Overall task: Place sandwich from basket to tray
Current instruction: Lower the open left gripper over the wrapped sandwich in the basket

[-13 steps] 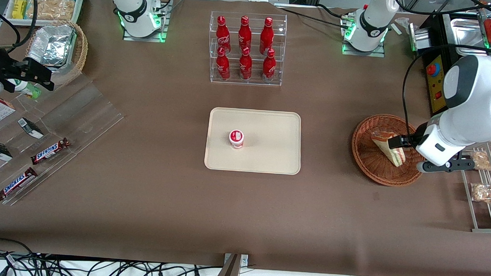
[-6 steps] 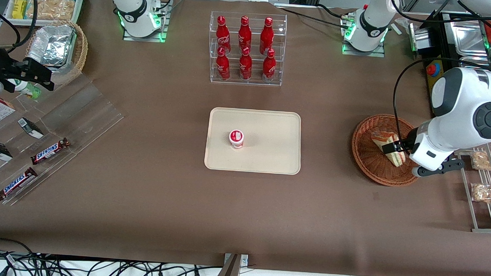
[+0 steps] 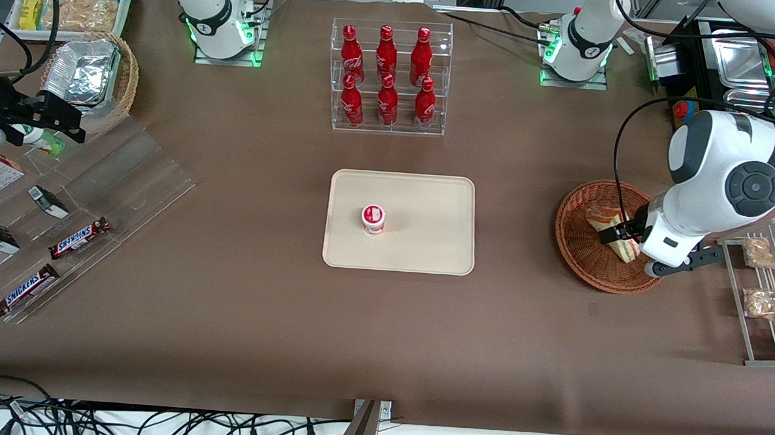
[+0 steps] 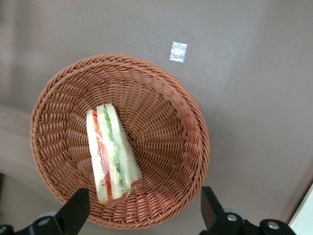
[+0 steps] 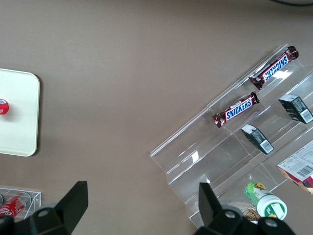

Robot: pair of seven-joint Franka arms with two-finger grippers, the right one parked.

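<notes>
Reddish-brown wicker makes up the round basket (image 3: pixel 606 237), and the sandwich (image 4: pixel 111 152) lies inside it, wrapped in clear film. I can see green, red and pink layers between pale bread. My tool (image 3: pixel 622 233) hangs right over the basket, above the sandwich. In the wrist view its two fingers (image 4: pixel 74 211) stand wide apart with nothing between them, and only their tips show at the edge of the picture. In the front view the white arm hides part of the basket and the middle of the sandwich.

The cream tray (image 3: pixel 425 252) sits in the middle of the brown surface (image 3: pixel 240 302), well apart from the basket. A small red and white cup (image 3: pixel 373 218) stands on it; I cannot read its lid. Two chocolate bars (image 3: pixel 79 238) say SNICKERS. Six red bottles (image 3: pixel 385 77) stand in a clear rack; their white writing is too small to read. A tiny shiny scrap (image 4: pixel 178 51) lies near the basket.
</notes>
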